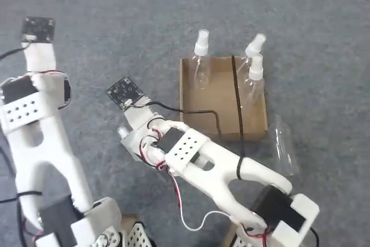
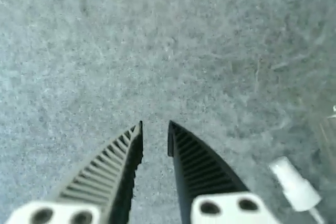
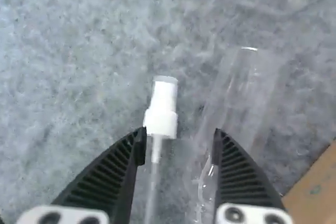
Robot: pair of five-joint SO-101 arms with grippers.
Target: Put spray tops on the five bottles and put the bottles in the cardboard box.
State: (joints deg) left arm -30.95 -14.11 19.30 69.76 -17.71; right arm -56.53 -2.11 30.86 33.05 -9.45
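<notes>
The cardboard box [image 1: 225,136] holds three capped bottles [image 1: 200,65]. A bare bottle [image 1: 283,143] lies on its side on the carpet [image 1: 324,39] just beside the box, well away from either set of jaws.

The right gripper [image 3: 178,132] is about half open and grasps nothing. A clear bottle [image 3: 247,98] lies on the carpet with its long axis roughly along the fingers. It runs from past the tip of one finger back along that finger's inner side, and which end is the neck cannot be told.

A spray top [image 3: 160,111] lies in the same gap, just beside the inner face of the other finger. Its head points out beyond the tips and its dip tube trails back toward the palm. The top and the bottle lie nearly parallel, side by side, both inside the right jaws' span, so a squeeze would likely catch whichever part the jaws centre on.

The left gripper [image 2: 155,125] is only slightly parted, with bare carpet between its fingers. A loose spray top [image 2: 294,184] sits outside the jaws, to one side and behind the tips.
</notes>
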